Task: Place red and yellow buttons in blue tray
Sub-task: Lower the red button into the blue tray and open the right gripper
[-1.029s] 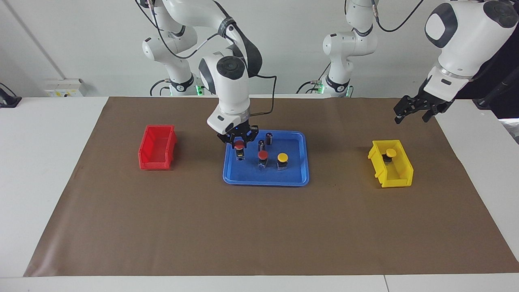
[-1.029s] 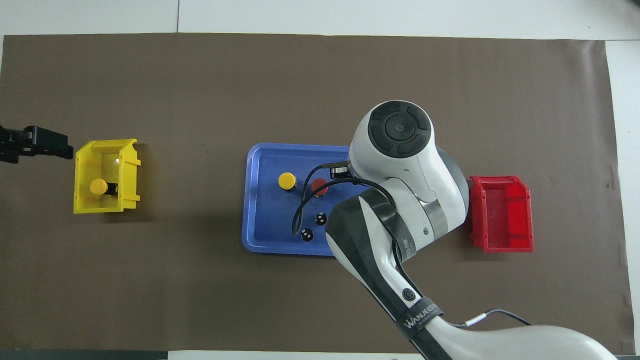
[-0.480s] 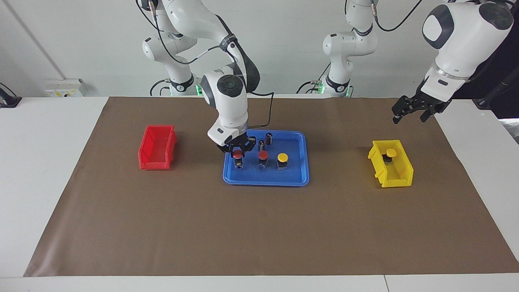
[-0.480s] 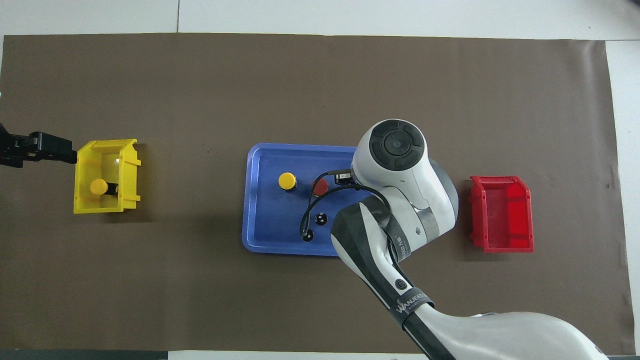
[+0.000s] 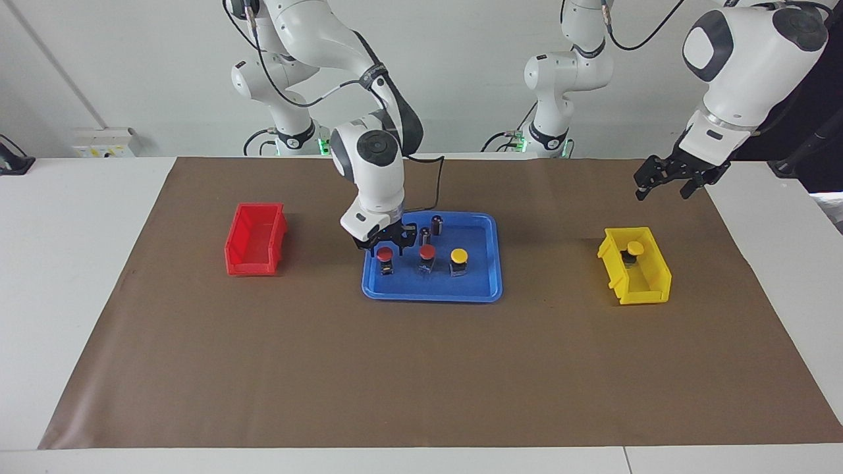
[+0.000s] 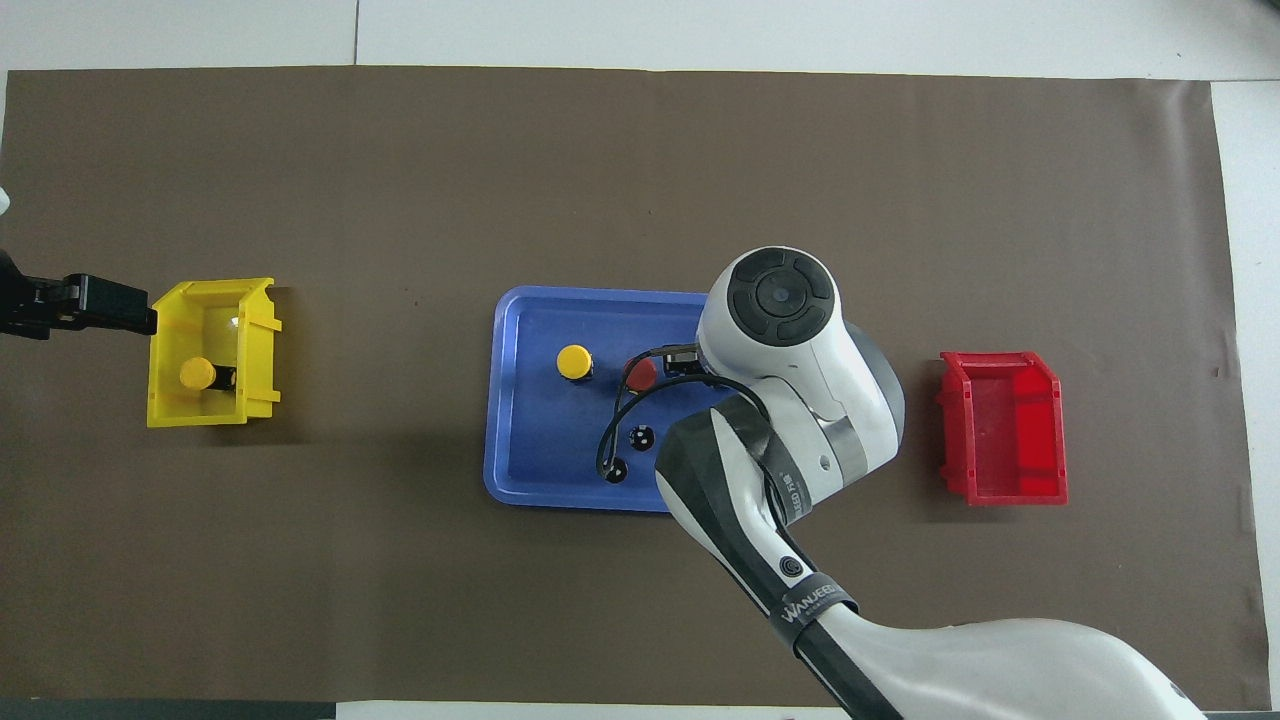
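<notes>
Buttons stand in the blue tray (image 5: 484,286), which sits mid-bench on the brown mat (image 5: 421,368). Three stand in a row along the tray's half farther from the robots: a red button (image 5: 384,252) at the end toward the right arm's side, a second red button (image 5: 427,253) in the middle, and a yellow button (image 5: 459,255) toward the left arm's end. Each stands upright on its black base. Two dark grey cylinders (image 5: 431,229) stand in the tray nearer to the robots than the row, close together.

The right gripper (image 5: 384,245) is low over the first red button, its fingers spread to either side of the cap; whether they touch it cannot be told. In the overhead view the right arm's wrist hides that button and covers the tray's end toward the red bin (image 6: 1003,428).

The red bin lies on the mat toward the right arm's end of the bench, well apart from the tray. The yellow bin (image 5: 649,283) lies toward the left arm's end, and the other yellow button (image 5: 635,248) stands inside it, not in the tray.

The left gripper (image 5: 665,179) hangs in the air above the mat near the yellow bin, fingers apart and holding nothing; the left arm waits.
</notes>
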Tool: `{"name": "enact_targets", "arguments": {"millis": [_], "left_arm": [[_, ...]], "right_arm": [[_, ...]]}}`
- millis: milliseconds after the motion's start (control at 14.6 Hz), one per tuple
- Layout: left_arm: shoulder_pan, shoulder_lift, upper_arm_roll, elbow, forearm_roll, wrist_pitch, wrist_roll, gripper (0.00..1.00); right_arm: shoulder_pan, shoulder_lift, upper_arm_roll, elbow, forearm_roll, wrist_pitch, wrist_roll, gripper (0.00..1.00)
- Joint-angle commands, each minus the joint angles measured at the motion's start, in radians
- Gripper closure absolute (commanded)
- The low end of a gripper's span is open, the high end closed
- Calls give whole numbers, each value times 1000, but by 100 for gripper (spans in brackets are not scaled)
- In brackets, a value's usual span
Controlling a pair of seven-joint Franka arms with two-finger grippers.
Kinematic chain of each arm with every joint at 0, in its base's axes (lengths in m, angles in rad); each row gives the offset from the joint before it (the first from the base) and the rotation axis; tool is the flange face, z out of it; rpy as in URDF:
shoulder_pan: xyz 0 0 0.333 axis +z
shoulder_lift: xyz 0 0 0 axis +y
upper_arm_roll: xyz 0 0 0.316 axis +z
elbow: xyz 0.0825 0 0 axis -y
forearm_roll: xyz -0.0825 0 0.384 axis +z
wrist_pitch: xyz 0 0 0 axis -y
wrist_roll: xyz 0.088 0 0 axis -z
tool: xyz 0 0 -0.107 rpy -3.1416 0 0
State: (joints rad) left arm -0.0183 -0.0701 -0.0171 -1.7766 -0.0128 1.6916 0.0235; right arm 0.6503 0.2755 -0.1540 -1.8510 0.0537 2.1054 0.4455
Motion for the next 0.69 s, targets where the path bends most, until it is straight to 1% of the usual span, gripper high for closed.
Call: {"name": "enact_targets", "arguments": {"millis": [0, 137, 275, 343, 412, 480, 549, 618], "left_arm": [[11, -34, -3, -40, 1, 19, 24, 0], [11, -34, -1, -43, 2, 34, 33, 0], [15, -27, -1, -53, 2, 63, 41, 0], [29, -20, -1, -73, 2, 88, 41, 0], [44, -20, -1, -119, 2, 152, 44, 2], [46, -23, -1, -176, 2, 221, 44, 6], [57, -22, -1, -219, 2, 273, 43, 12], [67, -17, -3, -246, 2, 314, 44, 15]], "right_arm": [[-53, -16, -9, 136, -8, -149, 12, 0], [-124, -54, -12, 222, -9, -266, 3, 0], [-188, -91, -12, 312, -12, -408, -13, 0], [-217, -117, -12, 335, -12, -457, -48, 0], [-253, -149, -12, 340, -12, -491, -89, 0], [-286, -179, -13, 340, -12, -520, -131, 0], [-322, -200, -13, 345, -14, -545, -174, 0], [-352, -209, -15, 358, -26, -573, -216, 0]]}}
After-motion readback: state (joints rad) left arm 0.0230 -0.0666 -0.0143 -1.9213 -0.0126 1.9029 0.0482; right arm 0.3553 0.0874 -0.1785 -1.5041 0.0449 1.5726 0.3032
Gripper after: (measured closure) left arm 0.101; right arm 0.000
